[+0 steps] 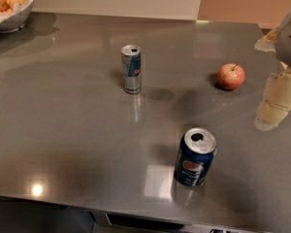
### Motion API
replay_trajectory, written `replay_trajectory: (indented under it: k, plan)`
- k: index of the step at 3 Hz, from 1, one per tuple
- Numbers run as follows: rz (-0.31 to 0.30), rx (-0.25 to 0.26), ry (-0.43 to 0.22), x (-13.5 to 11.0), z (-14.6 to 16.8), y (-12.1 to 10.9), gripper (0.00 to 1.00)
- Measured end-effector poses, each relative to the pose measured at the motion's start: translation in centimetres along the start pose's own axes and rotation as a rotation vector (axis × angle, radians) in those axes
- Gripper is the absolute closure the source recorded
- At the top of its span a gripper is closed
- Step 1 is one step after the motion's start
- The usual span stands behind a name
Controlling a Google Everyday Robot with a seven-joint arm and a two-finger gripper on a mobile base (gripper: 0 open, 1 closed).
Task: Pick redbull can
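The redbull can (131, 69) is slim, silver and blue with a small red mark, and stands upright near the middle of the grey table (63, 130). My gripper (276, 103) is at the right edge of the camera view, pale cream, well to the right of the can and apart from it. It holds nothing that I can see.
A wider dark-blue can (195, 157) with a round red-white-blue logo stands upright near the table's front edge. A red apple (231, 76) lies at the right, close to the gripper. A white bowl of oranges (8, 4) stands at the back left corner.
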State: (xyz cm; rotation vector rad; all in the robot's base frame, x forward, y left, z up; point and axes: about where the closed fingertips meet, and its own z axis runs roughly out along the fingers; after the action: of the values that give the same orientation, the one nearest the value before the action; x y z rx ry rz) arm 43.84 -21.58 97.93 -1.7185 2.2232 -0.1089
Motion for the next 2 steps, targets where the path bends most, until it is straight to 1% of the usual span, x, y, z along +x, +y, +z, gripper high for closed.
replay_trajectory:
  k: [1,2]
  plan:
    - [0.0,0.0,0.0,0.0,0.0,0.0,0.0]
    - [0.0,-0.032,-0.02,-0.6,1.1,-1.1,0.0]
